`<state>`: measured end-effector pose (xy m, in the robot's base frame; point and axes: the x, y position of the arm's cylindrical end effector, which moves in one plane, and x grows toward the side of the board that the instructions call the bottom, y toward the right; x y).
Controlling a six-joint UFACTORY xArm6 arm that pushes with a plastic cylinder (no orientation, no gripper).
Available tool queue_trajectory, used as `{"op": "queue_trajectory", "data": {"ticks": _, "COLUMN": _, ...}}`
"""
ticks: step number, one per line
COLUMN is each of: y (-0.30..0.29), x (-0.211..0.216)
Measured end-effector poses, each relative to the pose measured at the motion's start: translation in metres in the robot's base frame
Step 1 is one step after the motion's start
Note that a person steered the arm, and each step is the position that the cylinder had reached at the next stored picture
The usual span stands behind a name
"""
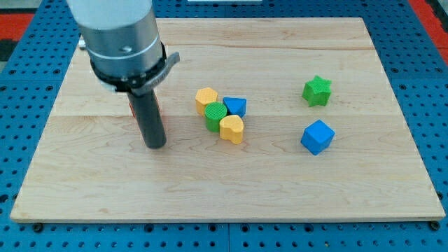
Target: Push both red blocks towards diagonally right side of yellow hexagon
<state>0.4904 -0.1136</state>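
Note:
My tip (155, 145) rests on the wooden board (84, 175) at the view's left. Thin red slivers (131, 108) show on both sides of the rod just above the tip. The rod hides the rest, so I cannot tell the shape or whether this is one red block or two. The yellow hexagon (206, 99) lies to the right of the rod, at the top left of a tight cluster. My tip is well to the left of the hexagon and a little below it.
The cluster also holds a green round block (215, 115), a blue triangle (236, 106) and a yellow heart (232, 129). A green star (317, 91) and a blue cube (317, 136) lie at the view's right.

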Motion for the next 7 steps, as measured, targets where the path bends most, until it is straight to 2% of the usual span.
{"op": "queue_trajectory", "data": {"ticks": 2, "y": -0.024, "x": -0.062}}
{"op": "queue_trajectory", "data": {"ticks": 4, "y": -0.096, "x": -0.101}}
{"op": "queue_trajectory", "data": {"ticks": 5, "y": -0.099, "x": -0.135}}
{"op": "queue_trajectory", "data": {"ticks": 6, "y": -0.051, "x": -0.160}}
{"op": "queue_trajectory", "data": {"ticks": 7, "y": -0.035, "x": -0.146}}
